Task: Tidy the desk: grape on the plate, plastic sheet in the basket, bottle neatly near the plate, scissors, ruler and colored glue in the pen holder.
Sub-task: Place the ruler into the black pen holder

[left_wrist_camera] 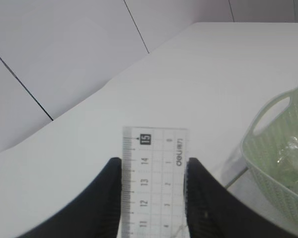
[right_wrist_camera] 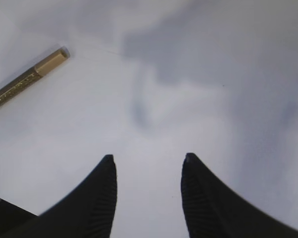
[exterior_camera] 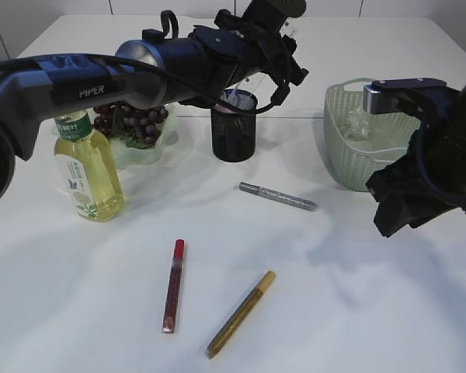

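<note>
gold glue pen (exterior_camera: 241,313) lies nearest, while the left gripper (left_wrist_camera: 154,198), clamped on the ruler (left_wrist_camera: 154,168) above the pen holder (exterior_camera: 234,134), could miss its rim if tilted; right gripper (right_wrist_camera: 149,198) hangs unclenched, empty.

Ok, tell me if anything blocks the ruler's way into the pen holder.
Nothing visible does. The left end effector grips the clear ruler above the black mesh pen holder. The holder's mouth is partly hidden behind the arm, with something already standing inside.
</note>
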